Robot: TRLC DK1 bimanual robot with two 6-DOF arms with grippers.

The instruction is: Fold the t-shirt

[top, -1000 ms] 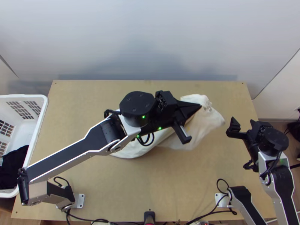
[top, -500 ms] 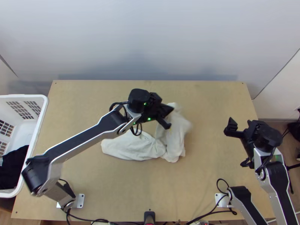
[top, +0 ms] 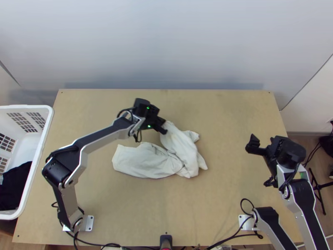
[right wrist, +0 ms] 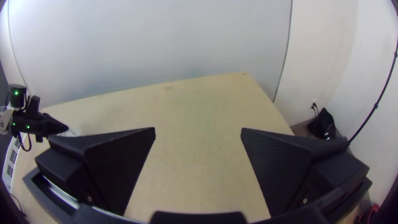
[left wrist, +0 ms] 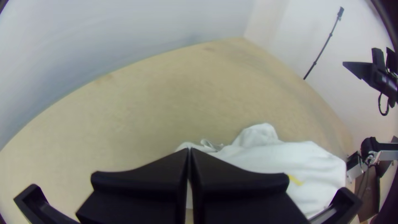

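The white t-shirt (top: 145, 160) lies bunched near the middle of the table, one part running up to my left gripper (top: 163, 124). In the left wrist view, my left gripper (left wrist: 189, 151) is shut on an edge of the shirt (left wrist: 286, 159), with a small yellow patch showing on the cloth. Off to the right of the shirt, my right gripper (top: 252, 144) hangs over the table's right part. My right gripper (right wrist: 198, 132) has its fingers wide apart in the right wrist view, nothing between them.
A white basket (top: 43, 135) with dark cloth (top: 14, 183) in it stands at the table's left edge. Bare table (top: 224, 125) lies between the shirt and my right gripper. Cables (top: 233, 236) run along the near edge.
My left gripper has moved left, drawing the held part of the shirt with it; the cloth on the right has swung left and come down. The right arm has shifted slightly left.
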